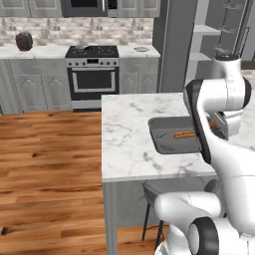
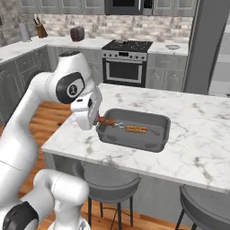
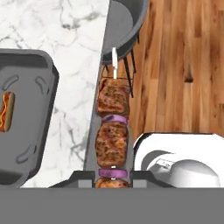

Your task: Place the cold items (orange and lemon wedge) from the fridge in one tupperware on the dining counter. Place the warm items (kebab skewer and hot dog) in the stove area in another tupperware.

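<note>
The fridge point(image 1: 219, 45) stands at the back right with its door swung open and pale shelves showing, and nothing on those shelves can be made out from here, so whether the orange and the lemon wedge have been dealt with cannot be told. Left of it along the wall is the stove area point(image 1: 92, 69), its black cooktop and the marble tops beside it looking free of the warm items. In front, the dining counter point(image 2: 197, 134) runs across both base views with dark stools tucked below. On its marble top, near the edge facing the robot, sits the dark grey tupperware point(image 2: 158, 134), a shallow tray with a raised rim. The hot dog point(image 2: 136, 130) already lies inside it, roughly in the middle of the tray floor, so that half of the warm pair looks done. The gripper point(image 2: 99, 120) hangs just beside the tray's near end, by the counter edge, its fingers closed on the kebab skewer point(image 3: 113, 127). In the hand view the skewer runs straight out from between the finger tips, brown meat chunks and purple onion slices threaded on a pale stick, over the counter's edge and beside the tray rather than over it. By the look of it, the skewer has yet to be carried over the rim and released; no second container for the cold items appears in these views.
</note>
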Tool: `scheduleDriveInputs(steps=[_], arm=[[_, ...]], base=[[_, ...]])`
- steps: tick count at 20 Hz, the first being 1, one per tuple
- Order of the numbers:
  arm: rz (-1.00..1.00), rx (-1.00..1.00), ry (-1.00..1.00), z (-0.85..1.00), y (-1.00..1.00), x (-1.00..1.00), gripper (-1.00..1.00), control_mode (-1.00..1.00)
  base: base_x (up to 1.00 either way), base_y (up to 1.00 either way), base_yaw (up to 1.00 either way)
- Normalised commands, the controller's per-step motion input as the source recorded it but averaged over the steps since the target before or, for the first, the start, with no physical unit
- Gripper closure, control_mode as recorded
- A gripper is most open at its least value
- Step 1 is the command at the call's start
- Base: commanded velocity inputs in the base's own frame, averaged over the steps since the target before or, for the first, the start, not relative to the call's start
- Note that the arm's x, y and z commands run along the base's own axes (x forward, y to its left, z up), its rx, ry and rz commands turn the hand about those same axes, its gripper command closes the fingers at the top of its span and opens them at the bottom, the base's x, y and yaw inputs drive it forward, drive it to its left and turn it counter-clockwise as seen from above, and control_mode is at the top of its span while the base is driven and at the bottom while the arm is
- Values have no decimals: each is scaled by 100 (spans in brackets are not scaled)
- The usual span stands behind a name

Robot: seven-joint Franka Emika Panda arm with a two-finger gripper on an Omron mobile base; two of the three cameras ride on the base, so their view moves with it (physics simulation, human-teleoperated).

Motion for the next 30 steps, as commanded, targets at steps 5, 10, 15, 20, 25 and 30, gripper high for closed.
scheduleDriveInputs(steps=[5, 10, 15, 20, 25, 30], arm=[[2, 22, 1, -56, -12, 67, 100, -100], [0, 15, 0, -63, -5, 69, 100, -100], [0, 14, 0, -53, -23, 60, 100, -100], [0, 8, 0, -31, -33, 56, 100, -100], [0, 1, -3, -18, -19, 52, 100, -100], [0, 0, 0, -37, -1, 52, 100, -100]], base=[[0, 0, 0], [0, 0, 0], [0, 0, 0], [0, 0, 0], [0, 0, 0], [0, 0, 0]])
